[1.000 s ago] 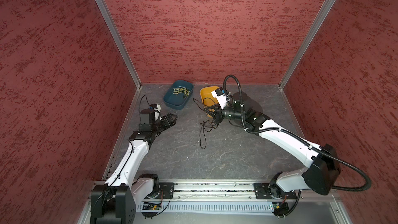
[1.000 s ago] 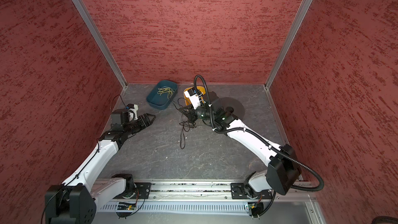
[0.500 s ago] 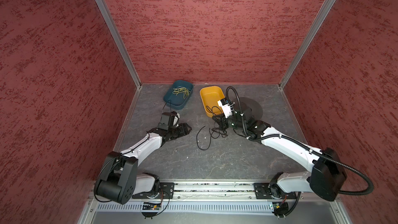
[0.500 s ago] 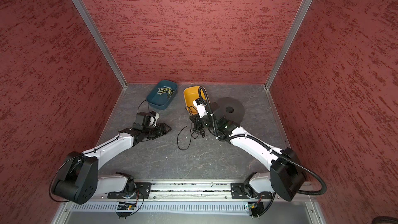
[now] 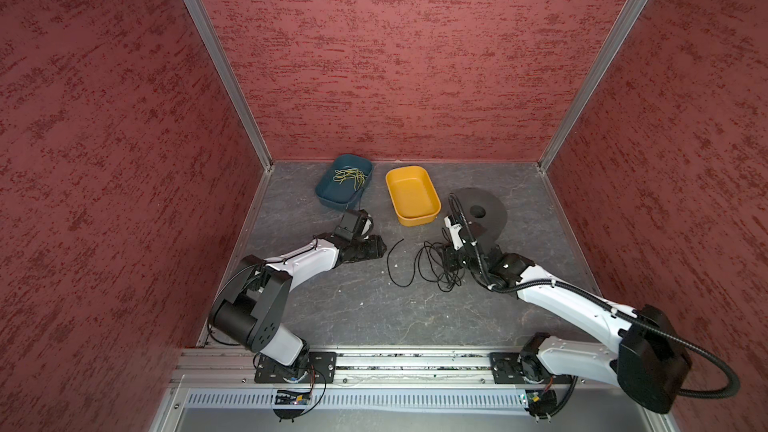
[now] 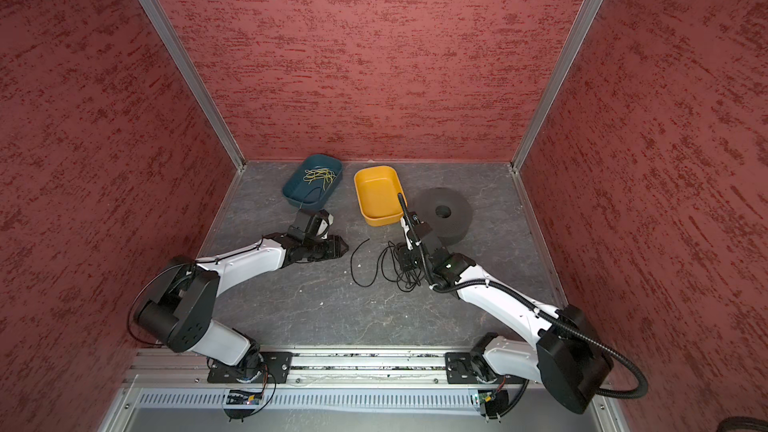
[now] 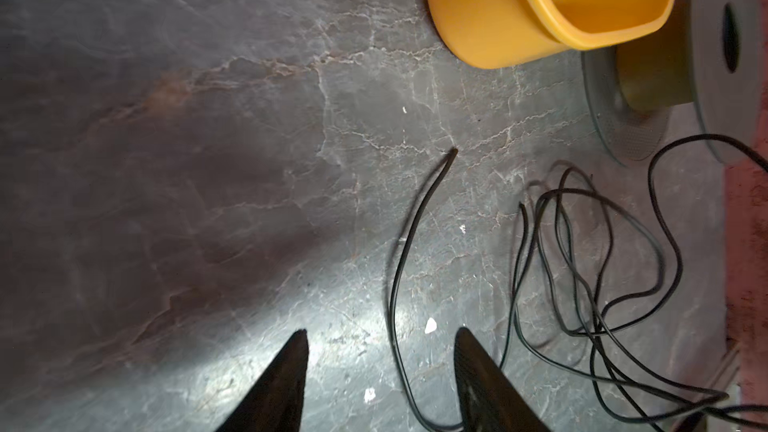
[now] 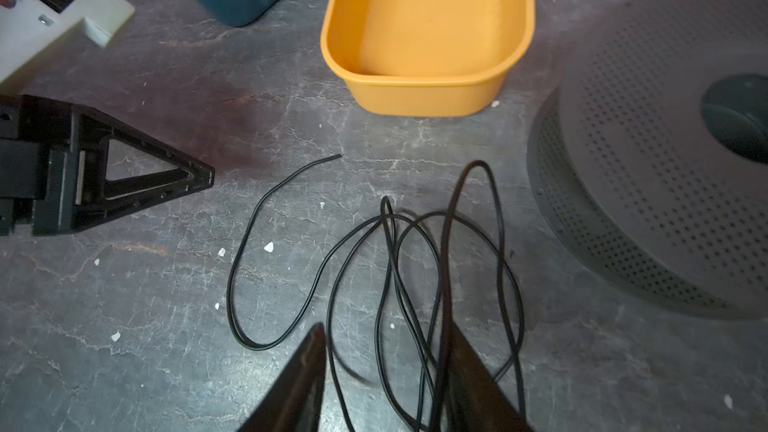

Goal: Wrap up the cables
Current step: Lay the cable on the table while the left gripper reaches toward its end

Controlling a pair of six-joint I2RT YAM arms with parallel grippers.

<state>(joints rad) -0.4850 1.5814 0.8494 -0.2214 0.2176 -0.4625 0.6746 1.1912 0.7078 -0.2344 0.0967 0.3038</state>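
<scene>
The cable (image 5: pixel 432 268) (image 6: pixel 388 268) is a thin black cord lying in a loose tangle on the grey floor, its free end curling toward the left arm. My right gripper (image 5: pixel 448 258) (image 6: pixel 404 261) (image 8: pixel 384 326) stands open low over the tangle; several slack strands (image 8: pixel 388 222) run between its fingers, one along the inner side of a finger. My left gripper (image 5: pixel 383 248) (image 6: pixel 340 245) (image 7: pixel 380 332) is open just left of the free end. One strand (image 7: pixel 419 209) passes between its fingertips on the floor, ungripped. A dark grey perforated spool (image 5: pixel 482 214) (image 6: pixel 449 214) (image 8: pixel 665 139) lies flat behind the right gripper.
A yellow bin (image 5: pixel 417 220) (image 6: pixel 380 221) (image 8: pixel 428 97) stands empty behind the cable, close to the spool. Left of it a blue bin (image 5: pixel 332 201) (image 6: pixel 299 199) holds short yellow-green strands. Red walls close in the floor on three sides.
My right gripper came down toward the floor with the cable and opened, and the cable now lies loose. My left arm swung right and lower toward the free end, jaws narrowing.
</scene>
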